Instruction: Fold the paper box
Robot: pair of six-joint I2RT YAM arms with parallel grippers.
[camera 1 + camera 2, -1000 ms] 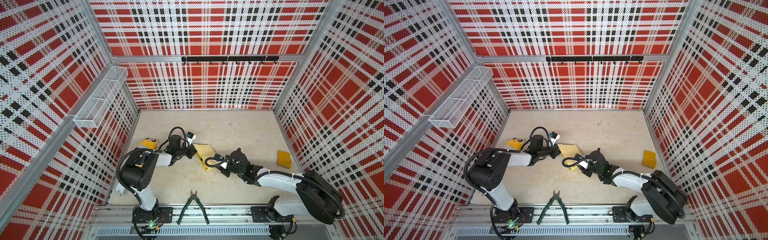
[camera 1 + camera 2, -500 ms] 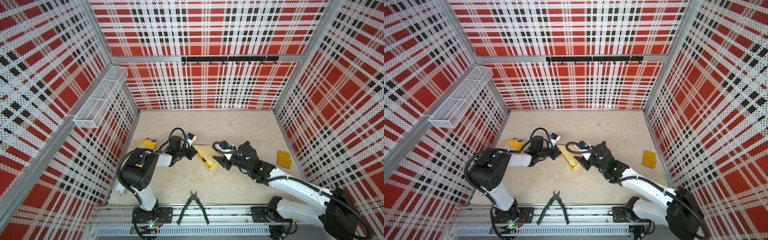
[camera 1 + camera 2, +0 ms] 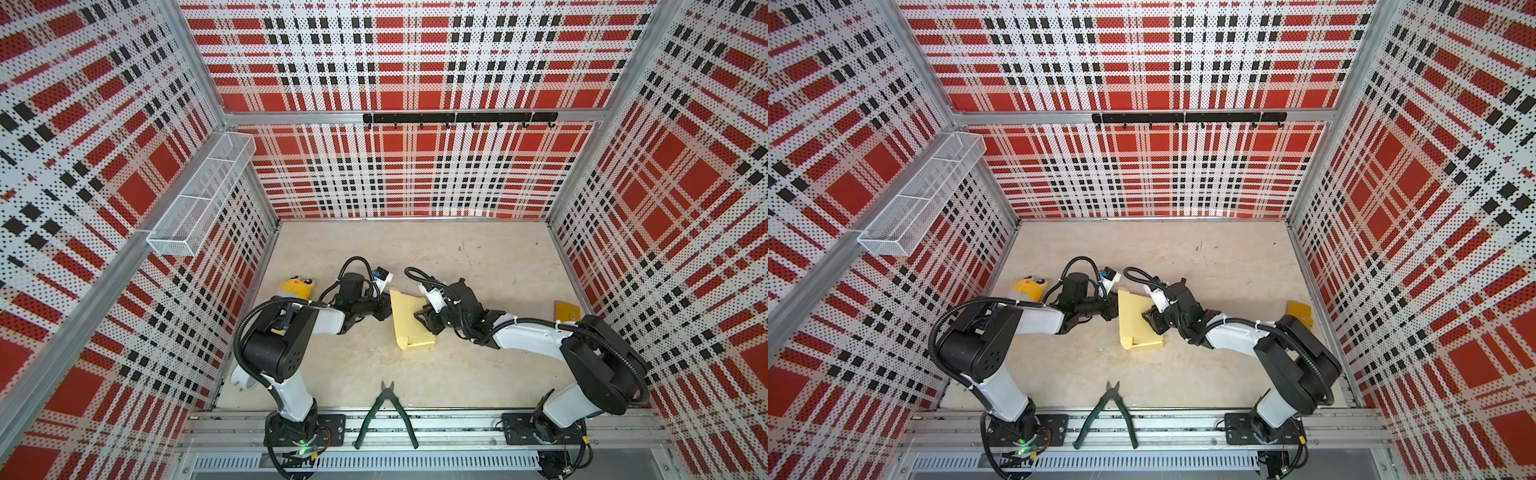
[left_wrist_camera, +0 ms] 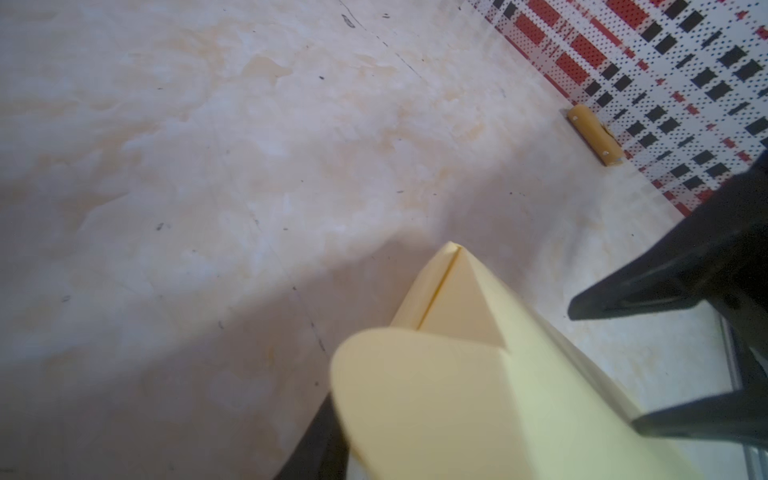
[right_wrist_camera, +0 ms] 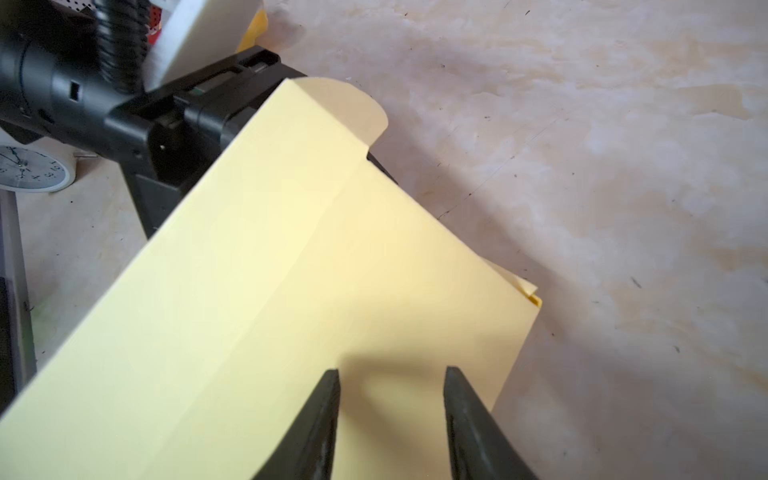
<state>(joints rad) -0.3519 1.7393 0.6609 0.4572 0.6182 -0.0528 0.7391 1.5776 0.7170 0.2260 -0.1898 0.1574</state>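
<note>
Pliers (image 3: 387,395) (top views only) lie apart from paper box (image 3: 409,320)

You see only one finger (image 4: 318,446) of the left gripper (image 3: 384,309) in its wrist view; the paper box (image 4: 478,399), blurred and cut off at the frame's edge, hides the rest, so its jaw spread can't be told. In both top views the left arm (image 3: 328,320) covers part of the plush toy (image 3: 296,286).
</note>
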